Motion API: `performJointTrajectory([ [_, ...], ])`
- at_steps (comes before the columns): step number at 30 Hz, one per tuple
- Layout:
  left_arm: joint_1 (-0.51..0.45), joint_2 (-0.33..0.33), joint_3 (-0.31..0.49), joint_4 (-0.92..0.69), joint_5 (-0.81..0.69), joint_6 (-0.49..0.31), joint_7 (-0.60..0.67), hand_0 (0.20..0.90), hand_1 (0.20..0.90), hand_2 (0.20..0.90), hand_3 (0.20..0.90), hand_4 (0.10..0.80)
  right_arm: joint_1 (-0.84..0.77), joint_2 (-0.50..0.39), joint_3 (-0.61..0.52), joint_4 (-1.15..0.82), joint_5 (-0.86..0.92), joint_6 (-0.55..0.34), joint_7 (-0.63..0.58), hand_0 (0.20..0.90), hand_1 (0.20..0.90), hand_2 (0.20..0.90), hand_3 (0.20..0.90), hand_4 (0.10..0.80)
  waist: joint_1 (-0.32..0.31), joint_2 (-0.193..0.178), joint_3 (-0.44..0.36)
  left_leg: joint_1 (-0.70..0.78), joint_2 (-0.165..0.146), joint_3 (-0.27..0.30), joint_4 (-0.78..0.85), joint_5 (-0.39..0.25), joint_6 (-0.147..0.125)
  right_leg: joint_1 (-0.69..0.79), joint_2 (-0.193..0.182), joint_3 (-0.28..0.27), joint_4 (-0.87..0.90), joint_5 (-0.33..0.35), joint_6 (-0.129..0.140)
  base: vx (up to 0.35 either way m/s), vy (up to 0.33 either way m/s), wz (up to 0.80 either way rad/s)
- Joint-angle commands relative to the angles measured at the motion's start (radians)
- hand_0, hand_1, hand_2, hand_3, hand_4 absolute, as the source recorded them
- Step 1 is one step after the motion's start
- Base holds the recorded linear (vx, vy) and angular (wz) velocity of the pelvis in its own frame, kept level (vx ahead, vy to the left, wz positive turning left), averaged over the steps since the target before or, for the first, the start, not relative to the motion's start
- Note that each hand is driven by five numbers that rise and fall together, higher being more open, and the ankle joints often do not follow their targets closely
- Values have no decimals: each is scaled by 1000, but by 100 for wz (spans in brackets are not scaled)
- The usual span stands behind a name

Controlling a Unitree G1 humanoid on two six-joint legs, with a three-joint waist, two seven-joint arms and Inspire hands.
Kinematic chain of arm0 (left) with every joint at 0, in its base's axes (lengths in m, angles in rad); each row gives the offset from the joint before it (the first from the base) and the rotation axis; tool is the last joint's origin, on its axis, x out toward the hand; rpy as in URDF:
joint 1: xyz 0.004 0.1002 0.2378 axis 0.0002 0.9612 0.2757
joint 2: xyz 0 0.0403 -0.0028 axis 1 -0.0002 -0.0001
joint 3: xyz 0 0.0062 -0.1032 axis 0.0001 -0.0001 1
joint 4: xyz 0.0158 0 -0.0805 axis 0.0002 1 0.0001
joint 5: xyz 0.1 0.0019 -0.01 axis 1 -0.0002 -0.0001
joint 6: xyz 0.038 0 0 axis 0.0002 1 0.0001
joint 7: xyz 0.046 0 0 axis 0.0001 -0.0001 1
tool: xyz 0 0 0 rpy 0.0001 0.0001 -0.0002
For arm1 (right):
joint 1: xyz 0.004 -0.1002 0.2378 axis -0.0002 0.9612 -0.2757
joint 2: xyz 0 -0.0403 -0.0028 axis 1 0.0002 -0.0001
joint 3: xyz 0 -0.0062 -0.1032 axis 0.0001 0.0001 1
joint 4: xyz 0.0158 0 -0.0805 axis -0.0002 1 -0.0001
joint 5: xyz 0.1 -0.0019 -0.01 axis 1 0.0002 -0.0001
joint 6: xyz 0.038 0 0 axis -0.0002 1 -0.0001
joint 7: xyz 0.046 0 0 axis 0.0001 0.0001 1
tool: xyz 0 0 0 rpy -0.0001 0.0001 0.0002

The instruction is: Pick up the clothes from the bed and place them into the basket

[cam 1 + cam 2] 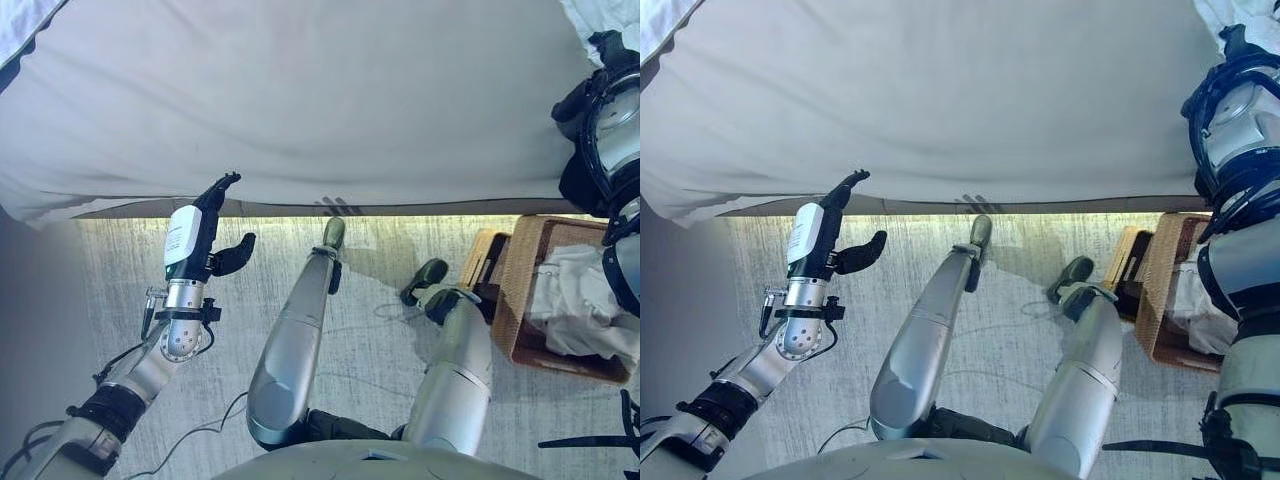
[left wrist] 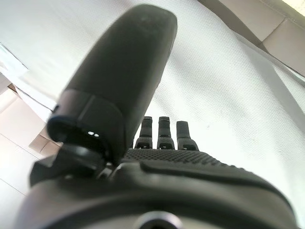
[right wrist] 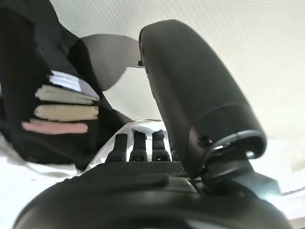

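1. Left eye view: the bed (image 1: 300, 100) fills the upper part, covered in a plain white sheet. The left hand (image 1: 205, 240) is raised just off the bed's near edge, fingers straight and thumb out, holding nothing. On the floor by the bed's near right corner stands the wicker basket (image 1: 520, 290), with pale clothes (image 1: 580, 300) already lying in it. The right arm reaches out over the bed's right edge.

2. Right eye view: the same scene; the right hand itself is cut off at the frame edge, so its state cannot be read here.

3. Left wrist view: the left hand's fingers (image 2: 164, 133) lie straight over bare white sheet, nothing between them and the thumb.

4. Right wrist view: the right hand (image 3: 143, 162) has straight, relaxed fingers and grips nothing. Just past them lies a dark garment (image 3: 28, 86) with pale stripes, on the white sheet (likely the next piece to collect).

5. Judged from this, the step in hand is reaching for that dark garment. Bring the open fingers down onto a thick fold, not the sheet beneath, and close fully before lifting, so no cloth trails when carried to the basket.
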Motion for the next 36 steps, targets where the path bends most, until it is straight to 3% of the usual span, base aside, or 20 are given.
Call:
performJointTrajectory([
  [1,46,31,42,-107,-8,-45,68,900,900,900,900,800,-106,-120,89,22,-35,19,-49,408,408,408,326,226,15,100,-56,-35,-59,9,62,-94,79,2,79,-39,120,-104,-36,-25,-36,4],
  [2,47,32,43,-108,-7,-45,69,900,900,900,900,800,-106,-123,89,20,-32,21,-47,300,300,300,200,100,15,100,-56,-40,-59,8,68,-95,79,-2,79,-38,124,-104,-36,-24,-34,7],
  [16,81,48,68,-108,-24,-75,75,900,900,900,900,800,-121,-163,83,8,17,-21,-68,300,300,300,200,100,-2,83,-56,-10,-39,15,42,-87,67,28,107,-35,83,-82,-28,-5,-13,-2],
  [33,90,50,83,-76,-49,-83,27,900,900,900,900,800,-67,-201,33,3,-1,-60,-38,300,300,300,200,100,-32,32,-56,190,-7,18,-35,-86,48,233,117,-38,-2,-81,-30,20,2,-7],
  [36,82,49,71,-68,-49,-66,14,900,900,900,900,800,-57,-205,-4,-13,68,-94,-99,300,300,300,200,100,-39,25,-56,219,2,20,-62,-75,43,260,120,-38,-28,-72,-28,31,-2,-4],
])
